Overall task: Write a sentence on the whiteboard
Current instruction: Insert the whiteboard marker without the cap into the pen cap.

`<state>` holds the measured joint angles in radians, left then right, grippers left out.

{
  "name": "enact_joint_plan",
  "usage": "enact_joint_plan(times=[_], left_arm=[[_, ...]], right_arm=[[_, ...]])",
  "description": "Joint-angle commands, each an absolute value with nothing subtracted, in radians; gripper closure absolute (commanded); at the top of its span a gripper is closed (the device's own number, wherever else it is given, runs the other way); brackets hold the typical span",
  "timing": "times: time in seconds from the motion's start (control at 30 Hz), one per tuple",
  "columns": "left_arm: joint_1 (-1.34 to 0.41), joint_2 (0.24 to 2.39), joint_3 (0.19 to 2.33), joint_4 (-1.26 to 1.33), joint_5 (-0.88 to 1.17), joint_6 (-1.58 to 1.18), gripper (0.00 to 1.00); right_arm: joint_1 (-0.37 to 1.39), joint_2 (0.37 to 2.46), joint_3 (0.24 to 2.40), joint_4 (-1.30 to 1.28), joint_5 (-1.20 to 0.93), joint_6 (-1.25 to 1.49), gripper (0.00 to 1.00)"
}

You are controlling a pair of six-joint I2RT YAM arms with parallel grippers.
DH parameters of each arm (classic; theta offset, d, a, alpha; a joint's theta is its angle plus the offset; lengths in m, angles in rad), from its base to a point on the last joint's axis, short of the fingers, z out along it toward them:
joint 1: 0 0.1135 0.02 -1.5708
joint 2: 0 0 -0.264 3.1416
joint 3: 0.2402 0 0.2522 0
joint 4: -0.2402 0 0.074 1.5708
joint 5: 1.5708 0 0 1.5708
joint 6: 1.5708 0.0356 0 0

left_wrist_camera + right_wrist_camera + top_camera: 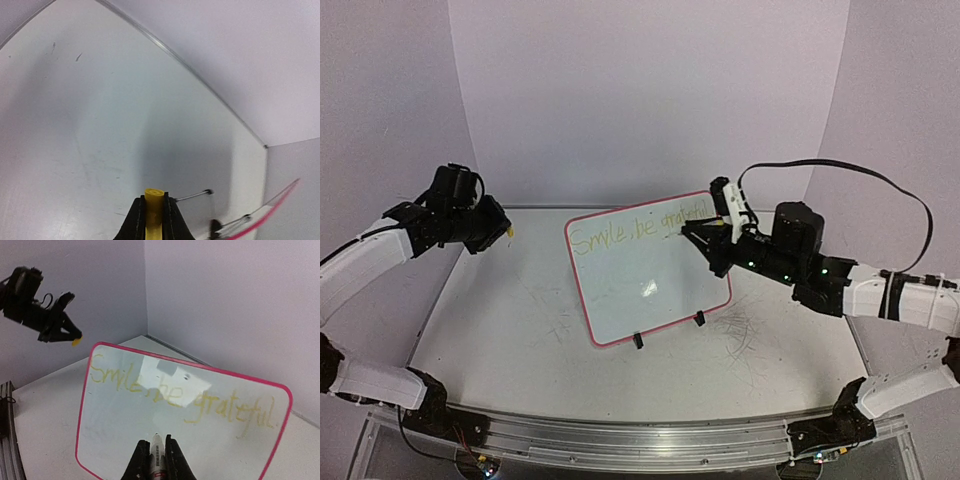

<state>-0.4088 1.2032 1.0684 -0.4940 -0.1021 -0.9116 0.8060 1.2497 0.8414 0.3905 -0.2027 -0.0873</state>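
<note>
Top external view: the whiteboard stands tilted back on two black clip feet at the middle of the desk, angled toward the right arm. The sentence runs along its upper edge and is read as "Smile, be grateful". The line is judged complete or nearly so, leaving at most a last mark and the lift-off. The right claw is closed on a marker and sits by the last word. Whether the tip touches cannot be told, though in the right wrist view it appears drawn back from the face. The left claw is held well to the left, off the board, pinched narrow on a small yellow cap. For a clean finish, the tip should be withdrawn straight off the face, since a sideways drag would probably smear ink on so glossy a surface. Only light pressure is advised, as the board rests on its feet alone and may slide or tip. Materials noted: glossy white face with glare patch, thin pink-red frame with rounded corners, faint yellow-green strokes of low contrast, matte white desk with grey scuffs.
</note>
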Motion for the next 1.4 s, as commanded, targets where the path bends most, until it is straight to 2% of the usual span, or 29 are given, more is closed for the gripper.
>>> enact_joint_plan(times=[0.0, 0.17, 0.3, 0.5, 0.93, 1.37], left_arm=[[-0.405, 1.158, 1.129, -0.494, -0.005, -1.188, 1.00], [-0.405, 1.118, 1.139, -0.496, 0.086, -1.379, 1.00], [-0.405, 1.089, 1.124, -0.496, 0.124, -1.457, 1.00], [-0.406, 1.018, 1.063, -0.488, 0.128, -1.540, 1.00], [-0.405, 1.001, 1.006, -0.407, 0.211, -1.560, 1.00], [-0.406, 0.999, 0.989, -0.374, 0.223, -1.565, 1.00]], right_arm=[[0.962, 1.369, 0.957, 0.669, -0.186, -0.288, 1.00], [1.095, 1.593, 1.126, 0.847, -0.122, -0.449, 1.00], [1.177, 1.787, 1.309, 0.899, -0.045, -0.529, 1.00], [1.243, 1.968, 1.473, 0.958, 0.131, -0.585, 1.00], [1.246, 2.126, 1.630, 0.931, 0.236, -0.570, 1.00], [1.245, 2.144, 1.630, 0.912, 0.226, -0.534, 1.00]])
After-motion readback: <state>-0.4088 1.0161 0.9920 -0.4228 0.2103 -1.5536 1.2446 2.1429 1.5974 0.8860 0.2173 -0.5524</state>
